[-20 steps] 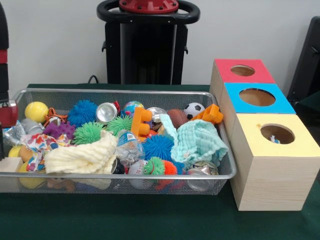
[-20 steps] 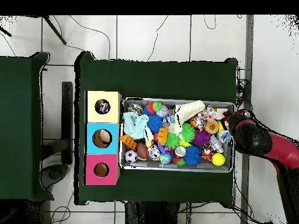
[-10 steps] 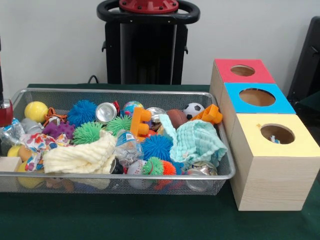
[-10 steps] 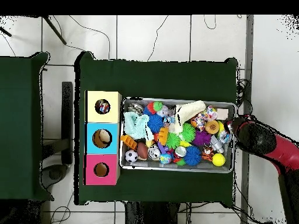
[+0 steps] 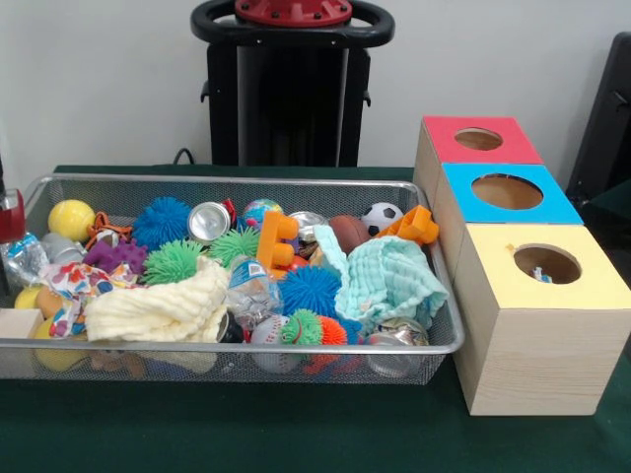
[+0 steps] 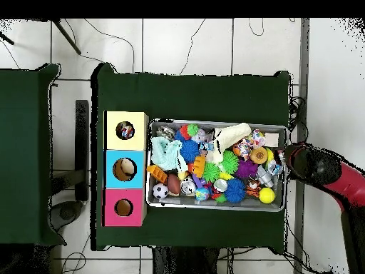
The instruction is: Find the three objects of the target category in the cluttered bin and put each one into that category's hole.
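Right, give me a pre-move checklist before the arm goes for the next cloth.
1. Round dark hole in the yellow-topped wooden box unobstructed from above: ok, though something small shows inside it.
2. Cream knitted cloth reachable on top of the clutter: ok.
3. White cloth with multicoloured dots exposed: ok, it lies on top beside the cream one, at the tray's end farthest from the boxes.
4. Mint-green quilted cloth uncovered: ok, at the end nearest the boxes.
5. Red and black arm clear of the silver wire mesh tray: no, its gripper is over the tray's outer end.
6. Jaws empty and open: cannot tell.
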Tool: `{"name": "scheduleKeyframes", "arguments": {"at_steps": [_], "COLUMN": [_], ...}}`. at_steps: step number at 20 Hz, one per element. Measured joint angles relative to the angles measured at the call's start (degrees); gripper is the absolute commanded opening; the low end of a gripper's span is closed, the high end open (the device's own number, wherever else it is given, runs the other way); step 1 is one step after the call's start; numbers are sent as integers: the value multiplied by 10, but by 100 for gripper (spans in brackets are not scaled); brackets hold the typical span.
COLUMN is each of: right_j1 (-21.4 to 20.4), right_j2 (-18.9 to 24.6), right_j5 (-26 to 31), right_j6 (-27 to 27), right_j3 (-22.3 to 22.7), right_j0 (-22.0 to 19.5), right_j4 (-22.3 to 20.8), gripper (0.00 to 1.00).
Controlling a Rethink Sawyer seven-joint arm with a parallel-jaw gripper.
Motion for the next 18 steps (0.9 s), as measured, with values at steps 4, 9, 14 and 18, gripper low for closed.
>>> {"name": "scheduleKeyframes", "arguments": {"at_steps": [4, 9, 14, 18], "right_j1": [-16, -55, -97, -131], "right_j2": [-19, -50, -77, -100], "right_j5": [32, 68, 76, 75], "right_j6": [0, 0, 0, 0], "right_j3": [2, 3, 5, 13], "right_j0": [12, 34, 50, 64], "right_j4": [9, 19, 28, 35], "gripper": [0, 0, 0, 0]}}
